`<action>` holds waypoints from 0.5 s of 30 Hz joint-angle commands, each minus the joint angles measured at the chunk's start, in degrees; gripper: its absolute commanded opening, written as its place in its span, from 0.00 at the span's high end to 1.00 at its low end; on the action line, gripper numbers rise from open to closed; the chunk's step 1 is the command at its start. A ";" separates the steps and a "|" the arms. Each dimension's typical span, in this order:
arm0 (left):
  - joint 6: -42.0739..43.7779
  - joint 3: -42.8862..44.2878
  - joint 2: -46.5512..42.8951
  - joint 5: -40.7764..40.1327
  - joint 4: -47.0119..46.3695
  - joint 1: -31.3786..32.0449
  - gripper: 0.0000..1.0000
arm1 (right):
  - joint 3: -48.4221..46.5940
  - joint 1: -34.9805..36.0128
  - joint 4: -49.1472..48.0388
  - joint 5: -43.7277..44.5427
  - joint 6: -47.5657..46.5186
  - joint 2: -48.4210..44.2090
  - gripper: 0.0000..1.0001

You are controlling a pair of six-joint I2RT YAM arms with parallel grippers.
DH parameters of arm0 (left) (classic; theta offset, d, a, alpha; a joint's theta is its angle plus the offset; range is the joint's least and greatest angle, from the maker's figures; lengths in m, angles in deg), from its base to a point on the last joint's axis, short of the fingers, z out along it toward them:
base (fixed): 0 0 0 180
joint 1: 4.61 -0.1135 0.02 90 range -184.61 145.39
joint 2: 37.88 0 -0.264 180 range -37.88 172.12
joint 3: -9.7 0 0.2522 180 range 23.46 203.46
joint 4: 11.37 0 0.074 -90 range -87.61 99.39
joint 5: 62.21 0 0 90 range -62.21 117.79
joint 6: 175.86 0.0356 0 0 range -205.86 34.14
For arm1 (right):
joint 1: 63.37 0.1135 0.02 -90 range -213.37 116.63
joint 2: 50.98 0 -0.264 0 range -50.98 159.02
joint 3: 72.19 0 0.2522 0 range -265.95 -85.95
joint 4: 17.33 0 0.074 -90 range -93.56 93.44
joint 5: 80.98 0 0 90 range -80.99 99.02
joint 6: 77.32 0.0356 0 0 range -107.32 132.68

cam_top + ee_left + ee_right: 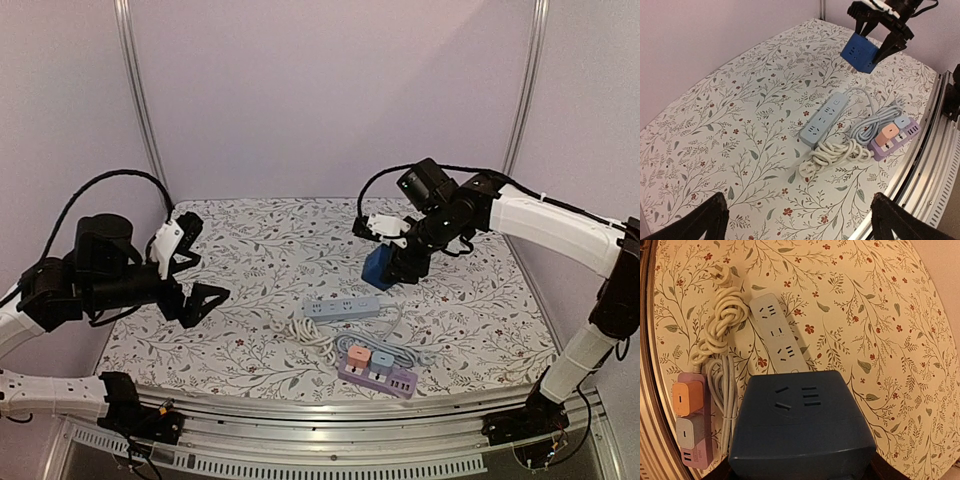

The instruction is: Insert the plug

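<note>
— What lay under it all?

— The table (pixel 250 240), covered by a leaf-and-flower cloth. Seen from above, the right arm (pixel 545 222) reached in from 3 o'clock and the left arm (pixel 90 275) hung over the 9 o'clock edge.

— And their jaws?

— The right arm's jaws were clamped on a dark blue socket cube (pixel 378 270), one finger on each side, at about 2 o'clock from the table's middle. It was tilted, and it was held clear of the cloth. The left arm's jaws were spread wide and held nothing.

— The strips?

— A light-blue power strip (pixel 342 307) lay flat near the middle, sockets facing up. A purple power strip (pixel 378 376) sat at 5 o'clock from it, near the front edge. It carried an orange adapter (pixel 886 132) and a pale blue adapter (pixel 901 121) side by side. A grey cable (pixel 867 124) looped between the two strips.

— Where was the plug?

— Lying loose on the cloth. The white cord (pixel 312 332) was knotted in a bundle just beside the light-blue power strip, at its 7 o'clock. The plug (pixel 807 170) stuck out of the bundle's end, well apart from both arms.
</note>
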 commanded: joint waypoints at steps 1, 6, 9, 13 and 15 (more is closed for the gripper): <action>0.28 -2.64 -2.00 0.62 2.74 -0.46 0.01 | -2.16 0.32 1.16 1.29 -6.49 3.93 1.00; 0.86 -4.31 -2.37 0.19 3.11 -0.46 0.01 | -6.25 0.34 2.66 -0.34 -10.18 8.02 1.00; 1.84 -4.64 -2.42 1.10 2.76 -0.41 0.01 | -8.81 0.32 3.69 -0.24 -12.41 10.94 1.00; 3.50 -4.51 -1.79 2.89 2.88 -0.37 0.00 | -11.42 0.39 4.42 -0.97 -13.81 13.90 1.00; 3.51 -4.46 -1.54 3.03 2.87 -0.37 0.01 | -12.22 0.69 5.08 -0.91 -13.83 15.39 1.00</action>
